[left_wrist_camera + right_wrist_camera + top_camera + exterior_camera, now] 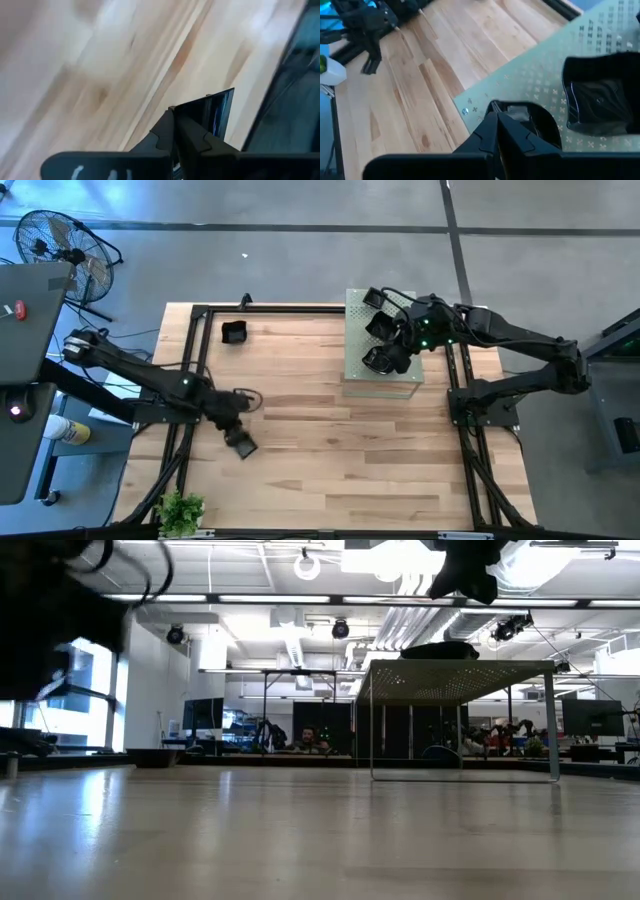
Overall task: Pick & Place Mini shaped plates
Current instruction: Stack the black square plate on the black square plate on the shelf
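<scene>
Over the green board (352, 330), the right gripper (378, 360) is shut and empty; left gripper (240, 442) clamps a square plate (212, 112) above the table (330, 450). The square plate should be lowered level, w/o tilt, before release.

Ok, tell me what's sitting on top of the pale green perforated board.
Black mini plates rest on the board: one near its back edge, another by the right gripper, a squarish one beside it. The arm covers the board's middle, so more could lie hidden there.
</scene>
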